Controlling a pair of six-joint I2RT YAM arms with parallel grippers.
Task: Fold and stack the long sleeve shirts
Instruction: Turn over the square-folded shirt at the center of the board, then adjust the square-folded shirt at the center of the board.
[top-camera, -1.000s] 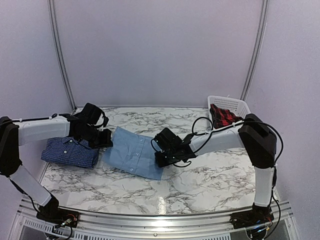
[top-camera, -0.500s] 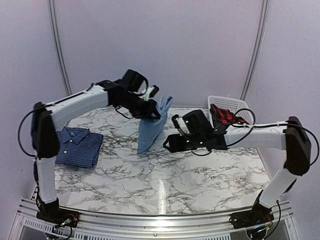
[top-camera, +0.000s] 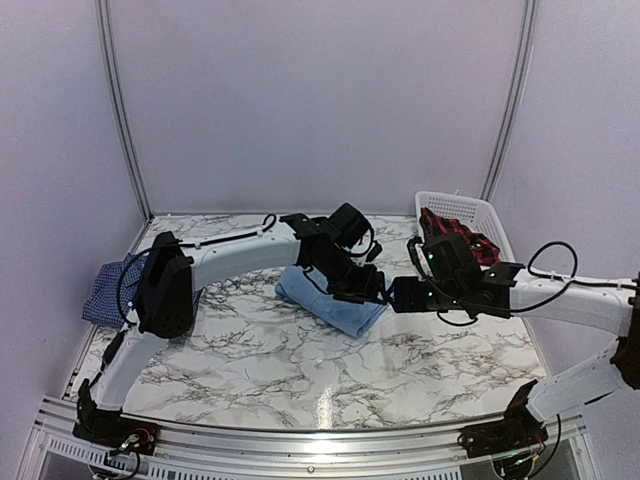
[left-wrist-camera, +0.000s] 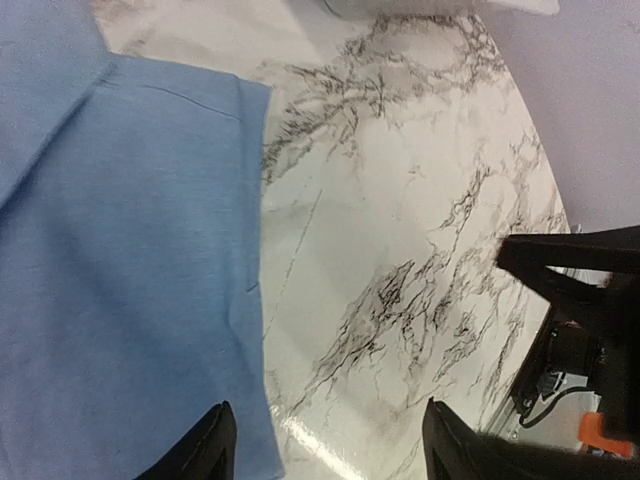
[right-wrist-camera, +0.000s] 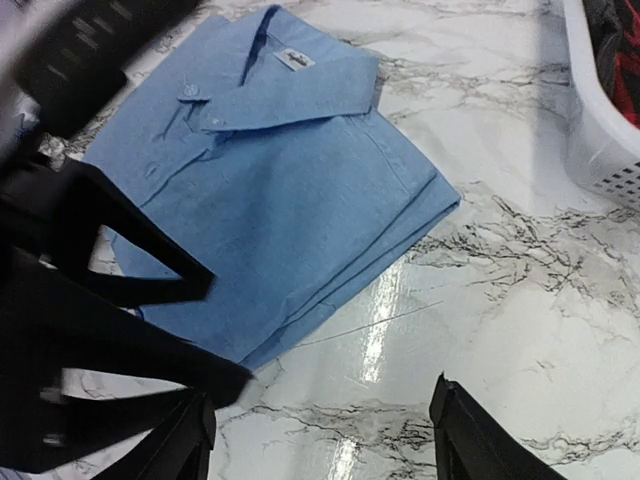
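A: Now that the bench (top-camera: 300, 350) carries the blue shirt (top-camera: 335, 300) again, folded and no longer hanging in the air, are we done?

B: No. The checked shirt (top-camera: 108, 295) lies well apart at the left edge, so we must stack them yet. Our left tool (left-wrist-camera: 328, 415) and right tool (right-wrist-camera: 322, 392) both gape wide, holding nothing.

The white neck label (right-wrist-camera: 293, 60) of the light blue shirt (right-wrist-camera: 270, 190) is too small to read.
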